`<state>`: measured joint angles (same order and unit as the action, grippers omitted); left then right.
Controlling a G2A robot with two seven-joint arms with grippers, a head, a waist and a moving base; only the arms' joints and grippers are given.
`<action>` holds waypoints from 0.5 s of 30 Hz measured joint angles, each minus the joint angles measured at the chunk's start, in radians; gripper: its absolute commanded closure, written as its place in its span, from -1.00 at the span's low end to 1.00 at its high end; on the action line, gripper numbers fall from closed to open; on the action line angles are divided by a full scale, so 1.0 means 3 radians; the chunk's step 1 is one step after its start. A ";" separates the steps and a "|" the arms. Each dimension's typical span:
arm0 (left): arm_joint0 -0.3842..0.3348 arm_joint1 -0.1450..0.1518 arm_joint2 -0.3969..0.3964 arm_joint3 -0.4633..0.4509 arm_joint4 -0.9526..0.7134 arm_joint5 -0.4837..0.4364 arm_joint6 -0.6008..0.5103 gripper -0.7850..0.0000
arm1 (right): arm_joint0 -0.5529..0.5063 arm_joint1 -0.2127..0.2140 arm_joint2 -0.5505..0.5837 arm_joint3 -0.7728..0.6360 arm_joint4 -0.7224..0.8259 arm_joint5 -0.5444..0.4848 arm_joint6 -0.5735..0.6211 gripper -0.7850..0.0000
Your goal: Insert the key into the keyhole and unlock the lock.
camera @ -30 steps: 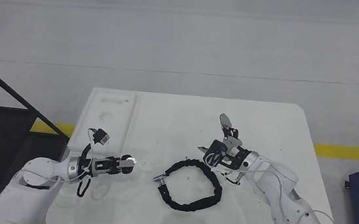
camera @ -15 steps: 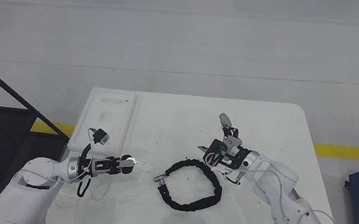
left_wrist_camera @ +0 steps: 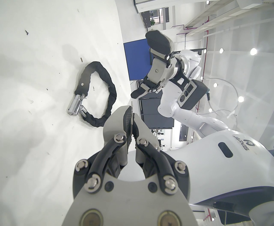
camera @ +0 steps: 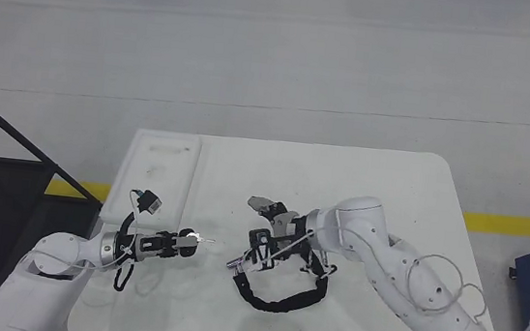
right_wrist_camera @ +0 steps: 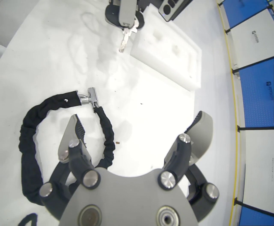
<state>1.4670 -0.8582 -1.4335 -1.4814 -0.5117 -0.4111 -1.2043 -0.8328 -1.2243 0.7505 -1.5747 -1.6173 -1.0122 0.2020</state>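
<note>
Key (camera: 197, 237), small, silver metal. Top view: pinched in the closed left tool (camera: 186, 240), blade pointing across the white surface (camera: 388, 198) toward the lock cylinder (camera: 235, 262), a short chromed barrel joining the ends of a black fabric-sleeved chain (camera: 282, 302). Key and cylinder are near, not touching. Right tool (camera: 258, 231), spread wide, sits over the chain just beside the cylinder (the nearer arm by far).

Left wrist view: left tool (left_wrist_camera: 130, 119) clamps the key edge-on. Lock cylinder (left_wrist_camera: 73, 106) lies flat ahead, one end face turned roughly this way (the keyhole end, probably).

Right wrist view: right tool (right_wrist_camera: 137, 128) gaping, holding nothing, one finger (right_wrist_camera: 73, 130) within the chain loop. Lock cylinder (right_wrist_camera: 93, 96) lies between it and the key (right_wrist_camera: 124, 41), whose long axis runs nearly at the cylinder. White foam tray (right_wrist_camera: 171, 53) lies beyond.
</note>
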 measured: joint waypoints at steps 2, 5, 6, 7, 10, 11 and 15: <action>0.0000 0.0000 0.0000 0.0000 0.0000 0.0000 0.0000 1.00 | 0.0168 -0.0023 -0.0183 0.0104 0.0228 0.0000 0.0193 -1.00; 0.0000 0.0000 0.0000 0.0000 0.0000 0.0000 0.0000 1.00 | 0.0337 -0.0063 -0.0409 0.0258 0.0452 0.0000 0.0362 -1.00; 0.0000 0.0000 0.0000 0.0000 0.0000 0.0000 0.0000 1.00 | 0.0376 -0.0076 -0.0485 0.0311 0.0478 0.0000 0.0392 -1.00; 0.0000 0.0000 0.0000 0.0000 0.0000 0.0000 0.0000 1.00 | 0.0429 -0.0091 -0.0589 0.0389 0.0472 0.0000 0.0442 -1.00; 0.0000 0.0000 0.0000 0.0000 0.0000 0.0000 0.0000 1.00 | 0.0528 -0.0129 -0.0806 0.0578 0.0480 0.0000 0.0517 -0.42; 0.0000 0.0000 0.0000 0.0000 0.0000 0.0000 0.0000 1.00 | 0.0547 -0.0139 -0.0854 0.0629 0.0511 0.0000 0.0520 -0.26; 0.0000 0.0000 0.0000 0.0000 0.0000 0.0000 0.0000 1.00 | 0.0630 -0.0175 -0.1002 0.0796 0.0587 0.0000 0.0561 0.03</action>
<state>1.4670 -0.8582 -1.4335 -1.4814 -0.5117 -0.4111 -1.2043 -0.6438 -1.2767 0.4498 -1.3359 -1.4412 -1.0123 0.3702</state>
